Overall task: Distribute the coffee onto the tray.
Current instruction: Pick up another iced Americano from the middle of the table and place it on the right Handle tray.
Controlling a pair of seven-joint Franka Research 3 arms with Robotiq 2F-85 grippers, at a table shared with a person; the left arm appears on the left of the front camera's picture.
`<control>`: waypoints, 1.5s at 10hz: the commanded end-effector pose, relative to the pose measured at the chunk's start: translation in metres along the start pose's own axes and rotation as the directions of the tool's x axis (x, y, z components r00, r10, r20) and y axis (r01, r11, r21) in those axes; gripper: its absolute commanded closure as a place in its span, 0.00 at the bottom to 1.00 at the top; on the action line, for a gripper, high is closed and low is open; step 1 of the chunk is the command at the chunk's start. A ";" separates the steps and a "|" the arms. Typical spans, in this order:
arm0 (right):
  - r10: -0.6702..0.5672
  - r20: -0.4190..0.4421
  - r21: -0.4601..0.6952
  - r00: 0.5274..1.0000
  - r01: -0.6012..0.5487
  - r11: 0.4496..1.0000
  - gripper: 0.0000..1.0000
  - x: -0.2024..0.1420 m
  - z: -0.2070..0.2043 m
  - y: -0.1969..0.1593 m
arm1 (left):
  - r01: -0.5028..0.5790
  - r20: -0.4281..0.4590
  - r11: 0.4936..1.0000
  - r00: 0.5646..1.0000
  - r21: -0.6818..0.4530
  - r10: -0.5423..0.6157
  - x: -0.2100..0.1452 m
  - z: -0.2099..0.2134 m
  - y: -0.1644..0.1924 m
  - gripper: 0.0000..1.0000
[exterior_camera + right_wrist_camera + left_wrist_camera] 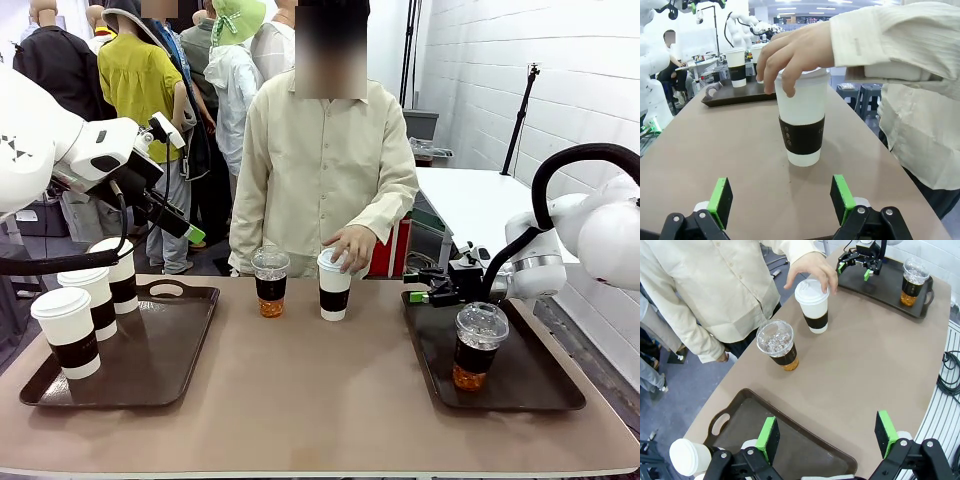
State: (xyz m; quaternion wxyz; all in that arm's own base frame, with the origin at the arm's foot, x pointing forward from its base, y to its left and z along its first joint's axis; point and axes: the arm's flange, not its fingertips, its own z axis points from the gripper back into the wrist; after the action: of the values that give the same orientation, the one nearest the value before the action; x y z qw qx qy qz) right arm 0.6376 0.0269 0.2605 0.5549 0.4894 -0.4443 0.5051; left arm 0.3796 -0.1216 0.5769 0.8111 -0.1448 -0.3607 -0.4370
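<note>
Three white lidded coffee cups with dark sleeves (95, 305) stand on the left tray (175, 345). One clear dome-lidded cup (478, 345) stands on the right tray (530, 385). Between the trays, near the far edge, a second clear cup (270, 281) (777, 346) and a white cup (334, 285) (802, 125) stand on the table. The person's hand (350, 245) rests on the white cup's lid. My left gripper (185, 228) (827, 437) hangs open above the left tray. Low over the right tray's far left corner, my right gripper (420, 288) (781, 200) is open and faces the white cup, apart from it.
The near part of the brown table (320, 400) lies bare between the two trays. A person in a cream shirt (325, 150) stands at the far edge. A white table (480, 205) stands behind on the right.
</note>
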 end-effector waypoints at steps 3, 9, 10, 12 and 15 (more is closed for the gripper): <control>0.000 0.000 0.000 1.000 0.000 1.000 0.00 0.000 -0.001 0.000 | -0.004 0.002 1.000 1.000 -0.004 0.004 -0.001 -0.001 0.001 0.00; 0.000 0.000 0.000 1.000 0.000 1.000 0.00 0.000 -0.001 0.000 | -0.004 0.002 1.000 1.000 -0.004 0.004 -0.001 -0.001 0.001 0.00; 0.000 0.000 0.000 1.000 0.000 1.000 0.00 0.000 -0.001 0.000 | -0.004 0.002 1.000 1.000 -0.004 0.004 -0.001 -0.001 0.001 0.00; 0.000 0.000 0.000 1.000 0.000 1.000 0.00 0.000 -0.001 0.000 | -0.004 0.002 1.000 1.000 -0.004 0.004 -0.001 -0.001 0.001 0.00; 0.000 0.000 0.000 1.000 0.000 1.000 0.00 0.000 -0.001 0.000 | -0.004 0.002 1.000 1.000 -0.004 0.004 -0.001 -0.001 0.001 0.00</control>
State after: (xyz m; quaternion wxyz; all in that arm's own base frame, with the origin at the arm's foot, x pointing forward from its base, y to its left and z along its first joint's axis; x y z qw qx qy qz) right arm 0.6376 0.0269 0.2605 0.5549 0.4894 -0.4443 0.5051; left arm 0.3796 -0.1216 0.5769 0.8111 -0.1448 -0.3607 -0.4370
